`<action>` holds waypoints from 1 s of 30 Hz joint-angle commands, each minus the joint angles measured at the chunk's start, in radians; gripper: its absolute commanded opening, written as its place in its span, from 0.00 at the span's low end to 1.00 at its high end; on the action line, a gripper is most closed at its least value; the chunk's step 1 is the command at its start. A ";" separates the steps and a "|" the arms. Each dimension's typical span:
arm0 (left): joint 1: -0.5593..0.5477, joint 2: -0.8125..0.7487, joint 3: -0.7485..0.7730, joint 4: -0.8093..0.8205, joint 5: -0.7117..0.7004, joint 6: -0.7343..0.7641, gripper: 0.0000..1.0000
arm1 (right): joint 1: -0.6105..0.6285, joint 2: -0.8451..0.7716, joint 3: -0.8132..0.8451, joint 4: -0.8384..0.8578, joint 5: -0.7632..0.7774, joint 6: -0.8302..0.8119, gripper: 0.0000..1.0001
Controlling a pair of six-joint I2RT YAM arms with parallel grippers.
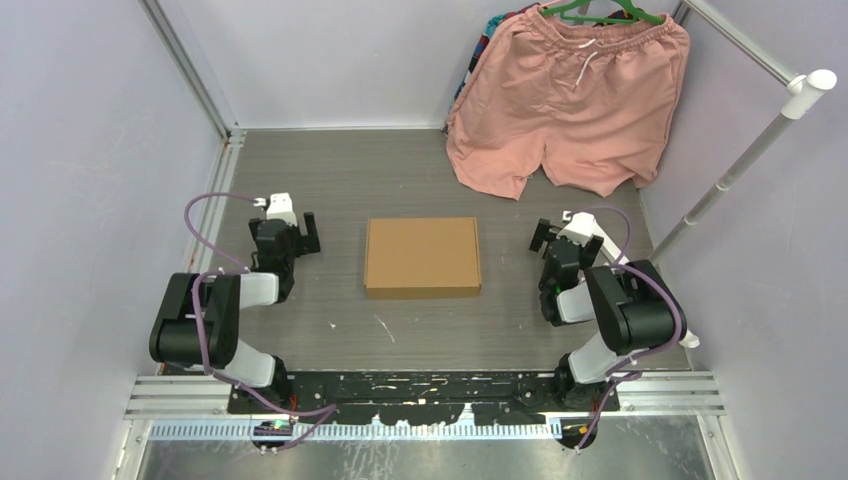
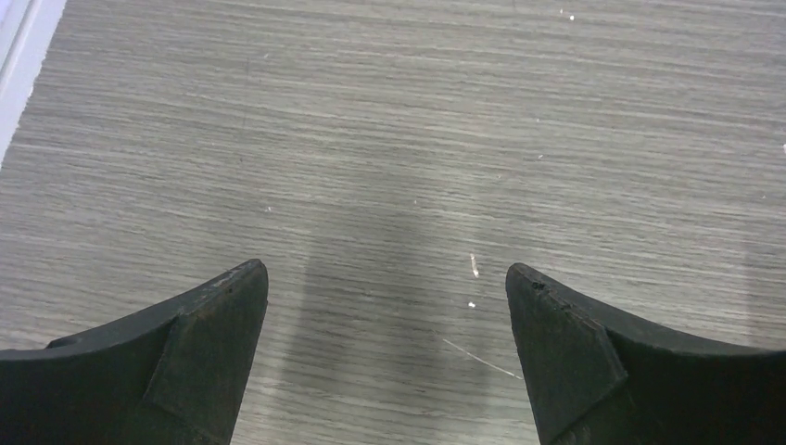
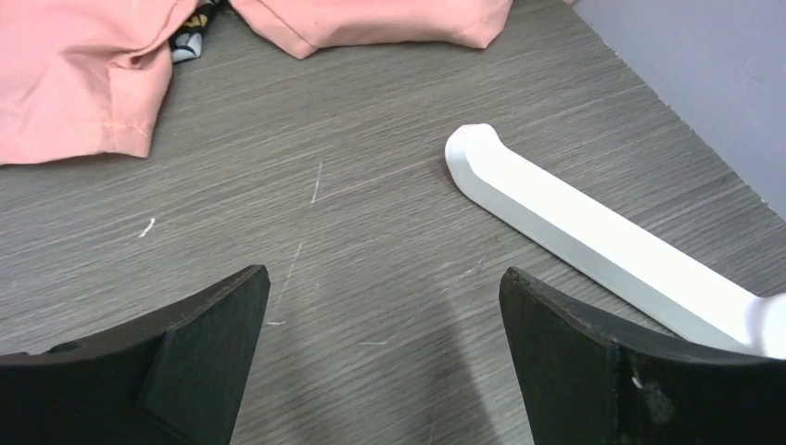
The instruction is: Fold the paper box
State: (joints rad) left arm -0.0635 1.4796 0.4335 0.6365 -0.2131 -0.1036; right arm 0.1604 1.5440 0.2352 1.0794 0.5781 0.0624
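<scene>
The brown corrugated paper box (image 1: 422, 257) lies flat, lid up, at the middle of the grey table (image 1: 330, 170), between your two arms. Your left gripper (image 1: 305, 233) and right gripper (image 1: 543, 236) flank it without touching, jaws spread wide and empty. The box is probably light, stiff and easily creased, so pinch an outer edge gently.

Right hand (image 3: 384, 275) spread wide; pink shorts (image 3: 83, 74) ahead, white bar (image 3: 575, 222) right.

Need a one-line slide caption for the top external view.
Paper box sits between the open left gripper and open right gripper; pink shorts hang behind.
</scene>
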 commanded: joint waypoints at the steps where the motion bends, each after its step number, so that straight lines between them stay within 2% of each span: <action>1: 0.025 0.015 -0.020 0.162 0.051 0.024 1.00 | -0.030 0.040 -0.009 0.151 -0.079 0.011 1.00; 3: 0.034 0.033 -0.060 0.246 0.099 0.031 1.00 | -0.053 0.017 0.046 0.020 -0.136 0.026 1.00; 5: 0.035 0.079 -0.090 0.364 0.105 0.040 1.00 | -0.069 0.015 0.062 -0.012 -0.148 0.036 1.00; 7: 0.037 0.054 -0.076 0.283 0.110 0.033 1.00 | -0.072 0.012 0.064 -0.021 -0.150 0.038 1.00; 10: 0.037 0.074 -0.087 0.346 0.106 0.037 1.00 | -0.072 0.010 0.071 -0.034 -0.147 0.041 1.00; 12: 0.037 0.058 -0.078 0.300 0.112 0.037 1.00 | -0.071 0.012 0.066 -0.025 -0.145 0.041 1.00; 30: 0.037 0.065 -0.079 0.316 0.113 0.039 1.00 | -0.086 0.009 0.089 -0.072 -0.154 0.054 1.00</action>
State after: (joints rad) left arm -0.0322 1.5471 0.3489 0.8772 -0.1036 -0.0814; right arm 0.0864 1.5837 0.2947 0.9913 0.4309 0.1047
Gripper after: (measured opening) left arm 0.996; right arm 0.996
